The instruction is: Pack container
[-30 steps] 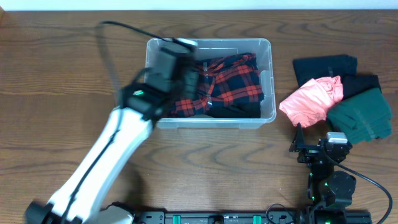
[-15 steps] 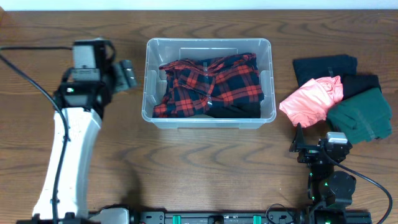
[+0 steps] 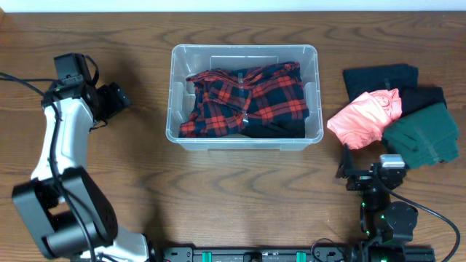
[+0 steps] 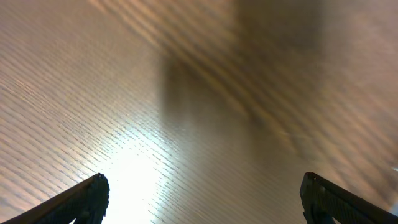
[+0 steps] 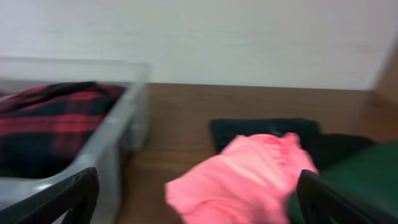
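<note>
The clear plastic container stands at the middle of the table with a red and black plaid garment lying in it. My left gripper is to the left of the container, well apart from it. It is open, and in the left wrist view the left gripper has only bare wood between its fingers. My right gripper rests near the front right, open and holding nothing. In the right wrist view the right gripper faces a pink garment, with the container's wall at its left.
A pile of folded clothes lies right of the container: a pink garment, a dark navy one, a black one and a green one. A cable trails from the left arm.
My left arm has swung from over the container out to the left, and its gripper has opened. The plaid garment stays in the container. The right arm has hardly moved.
</note>
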{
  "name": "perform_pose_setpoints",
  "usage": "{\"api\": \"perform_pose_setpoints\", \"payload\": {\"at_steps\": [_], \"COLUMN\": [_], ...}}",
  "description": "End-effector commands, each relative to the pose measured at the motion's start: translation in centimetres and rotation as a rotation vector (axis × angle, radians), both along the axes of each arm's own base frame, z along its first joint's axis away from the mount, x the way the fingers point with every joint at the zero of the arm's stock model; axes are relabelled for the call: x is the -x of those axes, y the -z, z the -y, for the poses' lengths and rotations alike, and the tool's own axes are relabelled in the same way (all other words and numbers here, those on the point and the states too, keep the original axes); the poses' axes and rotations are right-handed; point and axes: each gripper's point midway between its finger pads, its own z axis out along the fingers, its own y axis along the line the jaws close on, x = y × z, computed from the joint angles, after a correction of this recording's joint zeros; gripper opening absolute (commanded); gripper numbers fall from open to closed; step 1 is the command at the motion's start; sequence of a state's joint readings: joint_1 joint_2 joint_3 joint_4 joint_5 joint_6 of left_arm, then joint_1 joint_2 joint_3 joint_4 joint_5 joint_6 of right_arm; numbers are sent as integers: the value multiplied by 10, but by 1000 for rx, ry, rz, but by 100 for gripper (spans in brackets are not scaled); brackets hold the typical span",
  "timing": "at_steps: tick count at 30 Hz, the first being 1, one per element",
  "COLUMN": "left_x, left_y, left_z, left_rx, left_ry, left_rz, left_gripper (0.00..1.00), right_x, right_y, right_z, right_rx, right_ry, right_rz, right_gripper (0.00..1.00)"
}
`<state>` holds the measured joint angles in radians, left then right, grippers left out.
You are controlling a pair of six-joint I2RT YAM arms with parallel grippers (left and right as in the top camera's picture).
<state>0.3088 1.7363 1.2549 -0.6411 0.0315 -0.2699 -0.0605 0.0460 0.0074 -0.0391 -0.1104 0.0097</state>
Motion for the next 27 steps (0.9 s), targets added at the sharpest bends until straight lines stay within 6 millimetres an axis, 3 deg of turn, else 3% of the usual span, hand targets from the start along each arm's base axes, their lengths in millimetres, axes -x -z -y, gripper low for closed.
{"api": "perform_pose_setpoints", "payload": {"at_steps": [1, 5, 12, 20, 27], "left_x": [5, 7, 7, 7, 7], "left_y": [19, 28, 28, 28, 28], "left_z": [-5, -5, -5, -5, -5], "left_rx": [32, 38, 38, 38, 38], "left_ry": [-30, -30, -30, -30, -30], "left_rz": [-43, -65, -65, -65, -65], "left_gripper": [98, 98, 98, 98, 98], "right_x": [4, 2, -10, -45, -73], "right_y": [6, 4, -18, -52, -62], "right_z": [-29, -29, -20, -25, -40], "right_rx": [-33, -61, -52, -30, 52], "right_ry": [-163, -160, -111, -140, -225], "right_rz": [-29, -66, -213, -441, -677], "right_gripper": [99, 99, 99, 99, 99]}}
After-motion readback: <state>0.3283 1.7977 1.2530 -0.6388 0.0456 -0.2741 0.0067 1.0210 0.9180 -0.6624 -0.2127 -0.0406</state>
